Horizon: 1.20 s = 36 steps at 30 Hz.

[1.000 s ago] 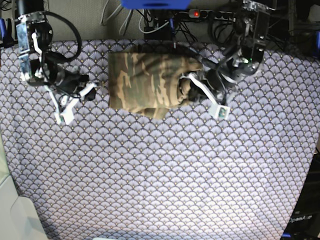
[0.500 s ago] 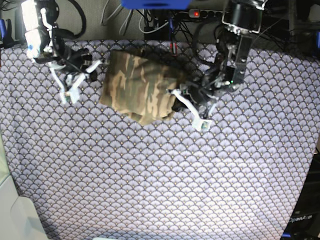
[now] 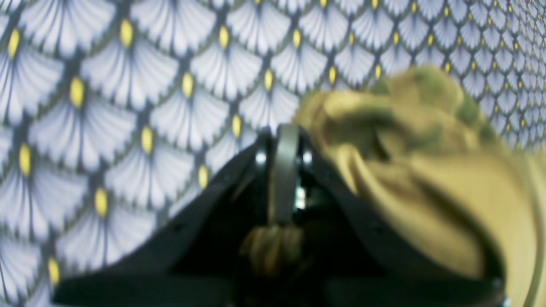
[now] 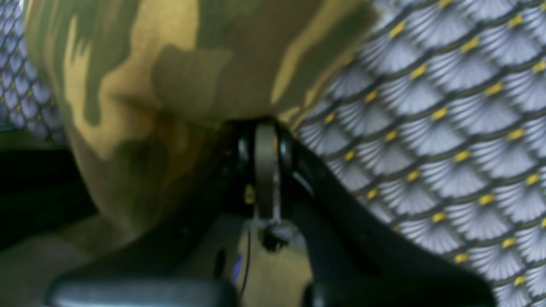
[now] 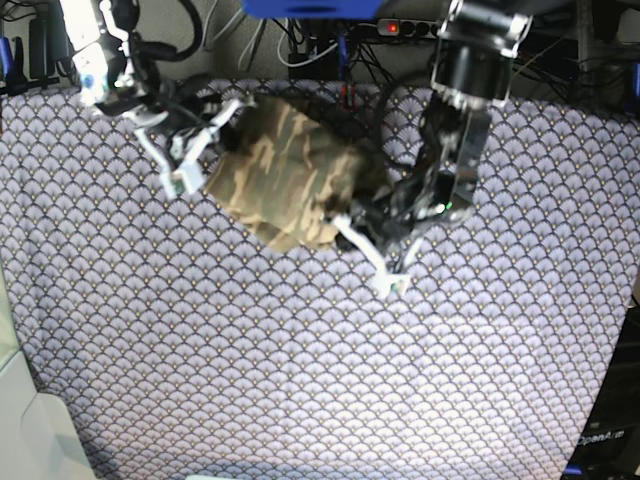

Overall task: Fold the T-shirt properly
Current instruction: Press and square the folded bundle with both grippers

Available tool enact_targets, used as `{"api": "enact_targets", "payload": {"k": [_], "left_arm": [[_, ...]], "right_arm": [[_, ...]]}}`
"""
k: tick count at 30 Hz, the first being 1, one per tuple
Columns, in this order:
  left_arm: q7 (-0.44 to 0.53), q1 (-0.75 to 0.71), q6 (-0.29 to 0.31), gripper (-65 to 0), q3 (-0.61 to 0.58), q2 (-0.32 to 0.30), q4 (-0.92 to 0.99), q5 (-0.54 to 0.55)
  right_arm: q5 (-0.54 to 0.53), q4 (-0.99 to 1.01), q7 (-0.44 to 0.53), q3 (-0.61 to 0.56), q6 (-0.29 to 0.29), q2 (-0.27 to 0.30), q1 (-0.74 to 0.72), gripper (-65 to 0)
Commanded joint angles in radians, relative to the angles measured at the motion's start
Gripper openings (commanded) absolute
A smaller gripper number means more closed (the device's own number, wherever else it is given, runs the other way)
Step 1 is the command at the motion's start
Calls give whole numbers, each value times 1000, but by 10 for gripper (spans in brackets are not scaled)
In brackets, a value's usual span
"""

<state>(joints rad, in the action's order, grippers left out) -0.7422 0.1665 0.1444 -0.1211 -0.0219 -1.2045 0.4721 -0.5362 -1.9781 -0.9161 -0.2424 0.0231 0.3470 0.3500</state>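
The T-shirt (image 5: 285,170) lies as a folded camouflage bundle at the back middle of the table, turned at an angle. My left gripper (image 5: 350,225) is shut at the bundle's right near corner. In the left wrist view its shut tips (image 3: 283,132) have bunched T-shirt cloth (image 3: 426,170) right beside them and a scrap of it pinched deeper between the jaws. My right gripper (image 5: 228,108) is shut against the bundle's far left corner. From the right wrist the shut tips (image 4: 266,128) press at the T-shirt's edge (image 4: 170,76), with no cloth seen between them.
A purple-grey fan-scale tablecloth (image 5: 300,380) covers the whole table. Cables and a power strip (image 5: 390,28) run along the back edge. A pale object (image 5: 30,430) sits off the near left corner.
The left gripper has dragged the shirt's right side toward the front and left, turning the bundle. The right gripper has swung up and right from open cloth to the bundle's far left corner.
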Motion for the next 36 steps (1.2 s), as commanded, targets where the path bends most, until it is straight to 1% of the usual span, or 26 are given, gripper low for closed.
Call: {"api": "enact_targets", "payload": {"k": [1, 3, 6, 8, 13, 17, 18, 21, 23, 25, 31, 36], "left_arm": [[20, 31, 7, -628, -2, 12, 15, 9], [77, 55, 8, -628, -24, 20, 67, 7], [140, 95, 5, -628, -121, 23, 154, 9], [177, 124, 5, -628, -160, 29, 219, 12], [249, 186, 14, -628, -176, 86, 363, 10], [272, 204, 16, -628, -177, 118, 398, 9], [273, 204, 16, -628, -179, 122, 398, 9], [275, 206, 11, -628, -239, 130, 397, 9], [276, 206, 7, -628, -268, 133, 374, 15], [276, 204, 5, -628, -268, 138, 354, 17], [276, 204, 5, -628, -269, 159, 349, 10], [276, 206, 5, -628, -268, 161, 323, 15]], "right_arm": [[-17, -19, 21, -10, -2, 2, -4, -646], [-17, -19, 21, -27, 5, 1, -4, -646], [-17, -20, 24, -61, 73, 5, 4, -647], [-17, -28, 24, -90, 100, 5, 4, -647], [-17, -33, 24, -104, 100, 2, 13, -647], [-17, -33, 28, -156, 105, 2, 22, -647], [-17, -33, 44, -176, 105, 2, 22, -647], [3, -33, 93, -228, 107, 4, 24, -646], [23, -33, 91, -246, 114, -4, 21, -645], [32, -33, 91, -277, 151, -24, 14, -645], [32, -33, 91, -400, 254, -27, -49, -645], [32, -33, 91, -406, 258, -38, -58, -646]]}}
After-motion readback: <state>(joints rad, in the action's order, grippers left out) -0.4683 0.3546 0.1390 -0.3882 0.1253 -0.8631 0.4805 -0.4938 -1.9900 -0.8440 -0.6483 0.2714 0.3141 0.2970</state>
